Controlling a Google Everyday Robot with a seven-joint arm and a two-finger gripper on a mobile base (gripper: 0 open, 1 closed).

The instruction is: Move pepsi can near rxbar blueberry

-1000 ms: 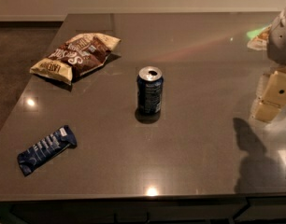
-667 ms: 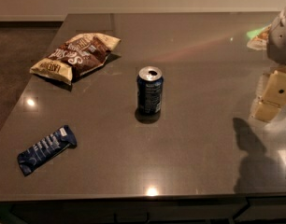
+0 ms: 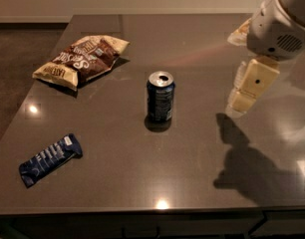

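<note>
Only the arm has shifted since a second ago: the white, rounded robot arm housing and the cream-coloured two-finger gripper below it have come leftward in the camera view, closer to the can. The can, bar and bag lie where they lay before.

The gripper hangs above the right part of the dark grey, glossy tabletop, pointing down and slightly left, and holds nothing. It is fully open. Its dark shadow falls on the table just nearer the camera than its tip.

The small dark blue pepsi can with a silver top stands to the left of the gripper in view, apart from it and at about the height of its tip. It is upright, its long axis vertical and its top facing up with a dark opening showing. What is inside cannot be seen.

The flat, dark navy rxbar blueberry wrapper lies far left of the gripper and nearer the camera, well apart from the can. Its long axis runs diagonally, from near-left to far-right.

The brown-and-cream chip bag lies flat, left of the gripper and farther back. Its contents are hidden.
</note>
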